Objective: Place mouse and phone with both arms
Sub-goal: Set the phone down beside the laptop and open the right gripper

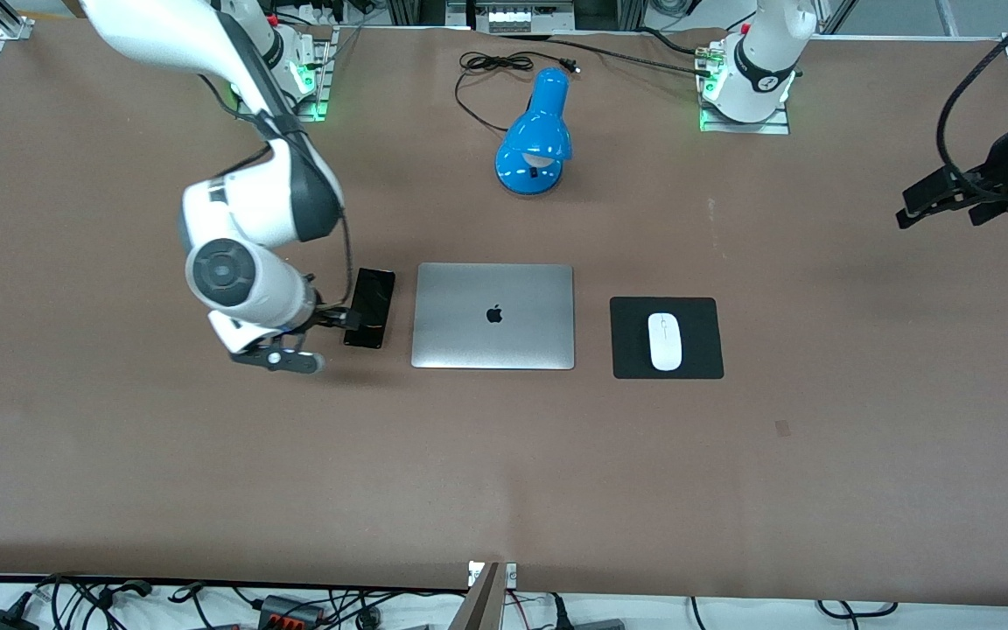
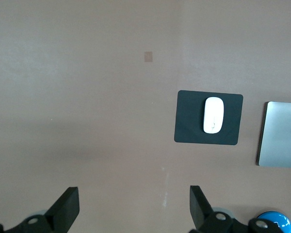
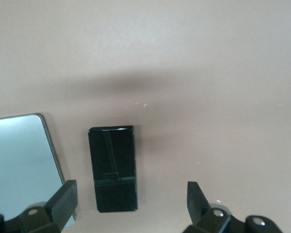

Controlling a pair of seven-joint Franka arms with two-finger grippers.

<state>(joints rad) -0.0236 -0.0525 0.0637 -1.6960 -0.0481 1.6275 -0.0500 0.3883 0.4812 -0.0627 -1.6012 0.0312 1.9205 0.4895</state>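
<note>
While the mouse (image 1: 665, 341) already rests on the black mouse pad (image 1: 705, 363) beside the closed laptop (image 1: 493, 316), the phone (image 1: 370, 307) lies flat on the table (image 1: 504, 472) at the laptop's other edge, toward the right arm's end. The right gripper (image 3: 131, 199) hangs well above the table, off to the phone's side, its 2 fingers spread wide with nothing between them. The phone's long axis runs straight out from the gap between them, parallel to the laptop's edge. The left gripper (image 2: 133, 206) waits, also spread, well apart from the mouse. I'd judge the phone is the right arm's business.
</note>
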